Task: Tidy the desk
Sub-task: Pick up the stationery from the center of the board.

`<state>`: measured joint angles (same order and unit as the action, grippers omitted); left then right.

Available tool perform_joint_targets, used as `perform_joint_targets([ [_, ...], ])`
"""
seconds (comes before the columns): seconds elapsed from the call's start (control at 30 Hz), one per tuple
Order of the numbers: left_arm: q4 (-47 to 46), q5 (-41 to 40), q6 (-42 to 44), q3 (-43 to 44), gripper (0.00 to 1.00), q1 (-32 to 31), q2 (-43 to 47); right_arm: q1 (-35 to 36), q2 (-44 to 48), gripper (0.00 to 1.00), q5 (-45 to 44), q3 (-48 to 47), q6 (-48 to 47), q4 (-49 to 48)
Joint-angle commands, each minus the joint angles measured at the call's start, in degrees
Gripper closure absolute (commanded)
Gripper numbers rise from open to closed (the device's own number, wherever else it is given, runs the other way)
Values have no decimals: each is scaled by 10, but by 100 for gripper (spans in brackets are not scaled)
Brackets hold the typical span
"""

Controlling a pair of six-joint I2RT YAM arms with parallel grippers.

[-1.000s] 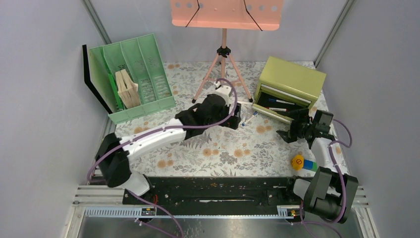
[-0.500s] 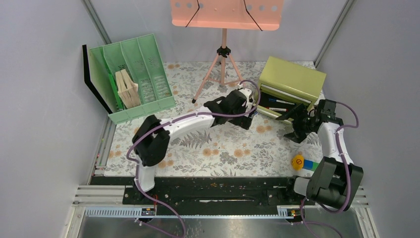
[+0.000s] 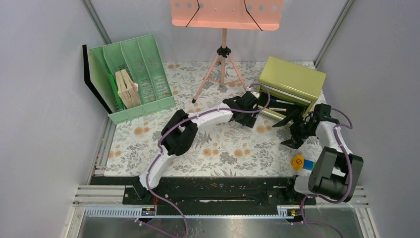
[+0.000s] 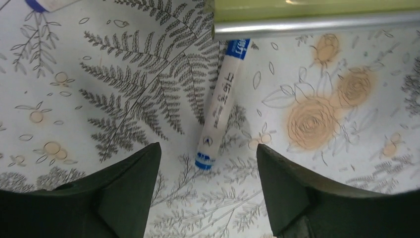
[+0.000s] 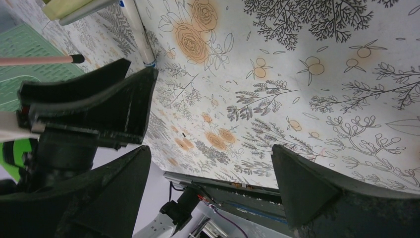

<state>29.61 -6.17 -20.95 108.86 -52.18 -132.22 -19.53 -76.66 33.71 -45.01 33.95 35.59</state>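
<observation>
The desk [image 3: 223, 148] is a floral-print tabletop. A white marker with a blue end [image 4: 221, 104] lies on it, its far end under the front edge of the open drawer [image 4: 317, 22] of an olive box [image 3: 292, 82]. My left gripper [image 4: 208, 148] hovers over the marker's near end, open, with the fingers either side and not touching it. From above, the left gripper [image 3: 251, 115] sits at the drawer's left corner. My right gripper [image 3: 286, 133] is open and empty just right of it. The right wrist view shows the right gripper [image 5: 210, 148] over bare print, and the marker [image 5: 139, 34].
The drawer [image 3: 280, 105] holds several pens. Another marker [image 4: 49, 4] lies further left. A pink music stand [image 3: 224, 49] stands at the back, and a green file organizer [image 3: 133, 74] at back left. A yellow, blue and green object [image 3: 303, 163] lies near the right arm's base.
My left arm has stretched right to the drawer's corner, and its jaws have narrowed a little. My right gripper shifted slightly toward the front, still wide open.
</observation>
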Motion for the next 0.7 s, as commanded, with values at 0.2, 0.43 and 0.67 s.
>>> perform_joint_targets([
  [0.2,59,-72,39,92,52,-16,-69,-2,-3,1,17,-22,-38,34],
  [0.43,56,-60,41,41,82,-19,-43,-2,11,1,15,-25,-51,35],
  [0.67,65,-55,27,-50,100,-23,16,-2,56,1,22,-7,-54,26],
])
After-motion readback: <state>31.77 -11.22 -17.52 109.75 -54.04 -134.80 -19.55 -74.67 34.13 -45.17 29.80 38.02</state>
